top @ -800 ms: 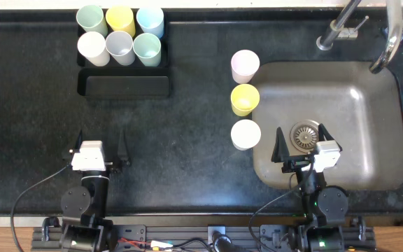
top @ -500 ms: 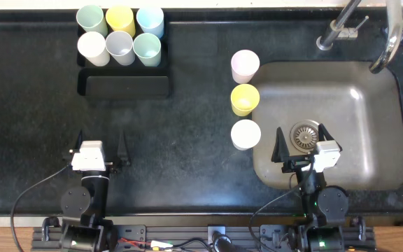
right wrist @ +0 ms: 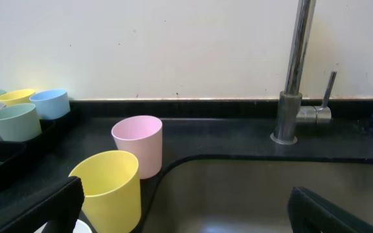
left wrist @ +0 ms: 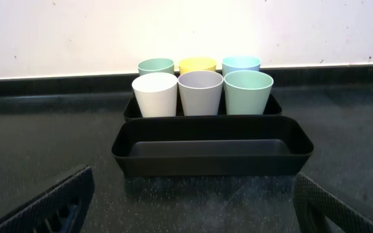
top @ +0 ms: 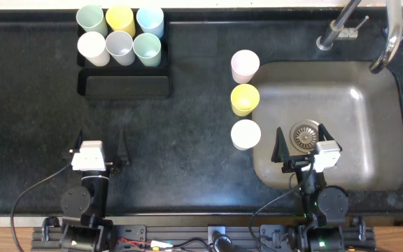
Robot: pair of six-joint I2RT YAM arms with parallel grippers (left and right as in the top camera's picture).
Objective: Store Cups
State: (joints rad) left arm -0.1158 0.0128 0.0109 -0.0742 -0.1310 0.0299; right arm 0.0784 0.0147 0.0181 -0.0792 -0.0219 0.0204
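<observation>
Three loose cups stand in a column on the counter at the sink's left edge: a pink cup, a yellow cup and a white cup. A black tray at the back left holds several cups in its far part; its near compartment is bare. My left gripper rests open near the front left, facing the tray. My right gripper rests open over the sink's near left part.
A steel sink fills the right side, with a drain and a faucet behind it. The dark counter lies between the tray and the loose cups.
</observation>
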